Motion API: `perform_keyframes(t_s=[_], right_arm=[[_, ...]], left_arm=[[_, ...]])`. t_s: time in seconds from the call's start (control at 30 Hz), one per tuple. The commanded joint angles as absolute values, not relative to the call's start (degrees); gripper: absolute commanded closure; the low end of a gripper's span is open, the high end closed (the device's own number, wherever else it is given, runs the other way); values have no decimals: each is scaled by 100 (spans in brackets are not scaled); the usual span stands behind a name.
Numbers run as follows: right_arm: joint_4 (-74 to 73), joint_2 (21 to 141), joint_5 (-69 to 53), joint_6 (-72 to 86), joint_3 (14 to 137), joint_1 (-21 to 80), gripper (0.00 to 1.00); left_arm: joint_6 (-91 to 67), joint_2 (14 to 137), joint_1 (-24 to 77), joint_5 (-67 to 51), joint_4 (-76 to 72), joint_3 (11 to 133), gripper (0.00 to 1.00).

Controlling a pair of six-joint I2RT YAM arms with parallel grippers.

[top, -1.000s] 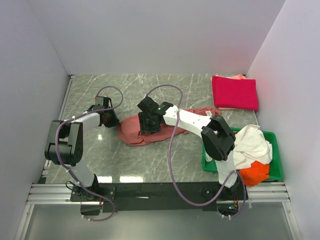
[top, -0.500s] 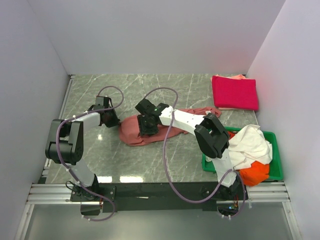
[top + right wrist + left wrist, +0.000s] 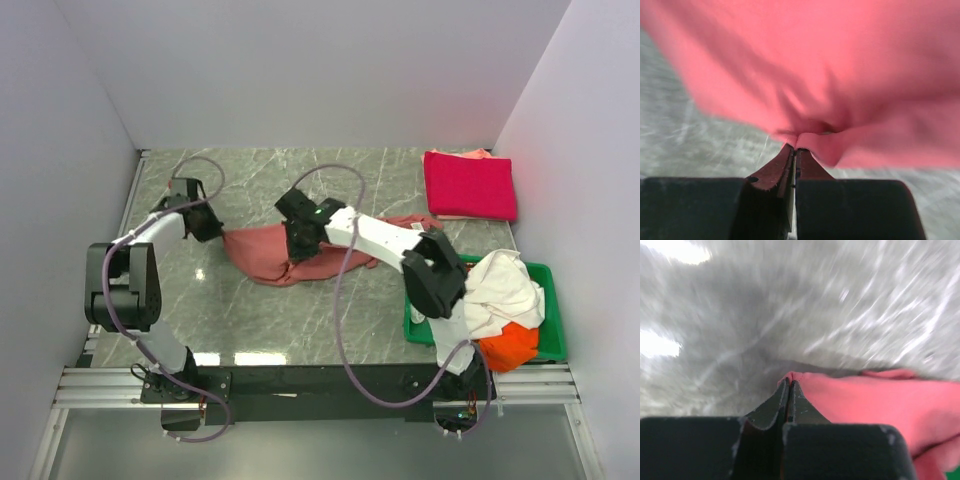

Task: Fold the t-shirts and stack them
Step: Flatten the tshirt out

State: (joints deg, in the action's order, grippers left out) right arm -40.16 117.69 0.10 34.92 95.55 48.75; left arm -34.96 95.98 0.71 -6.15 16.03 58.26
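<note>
Salmon-red t-shirt [image 3: 262, 260] lies stretched across the counter [image 3: 250, 320], long axis running left to right, its tapered left tip clamped in the left pincer [image 3: 788, 386]; the right pincer [image 3: 795, 148] pinches a mid-body fold.

The grey marbled desk [image 3: 250, 320] carried a salmon-red t-shirt [image 3: 262, 258] near its middle. A folded crimson-pink t-shirt [image 3: 470, 185] lay at its far-right corner, a green tray [image 3: 555, 330] near-right.
</note>
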Motion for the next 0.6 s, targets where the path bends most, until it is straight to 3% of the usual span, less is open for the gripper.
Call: perform_keyframes(t_s=[0.0,0.33,0.57], right_arm=[[-4297,10340,465,3595,9571,4466,100],[-5176,8658,1001,3095,10746,3051,100],[-5300,7859,1748,2812,11338,2944,100]], left_arm=[[-3656,9325,-201,-545,1696,6608,99],[-4236,9167,-887,-677,1837,8936,100],[-4544,8421,-1590,-958,1538,9237,100]])
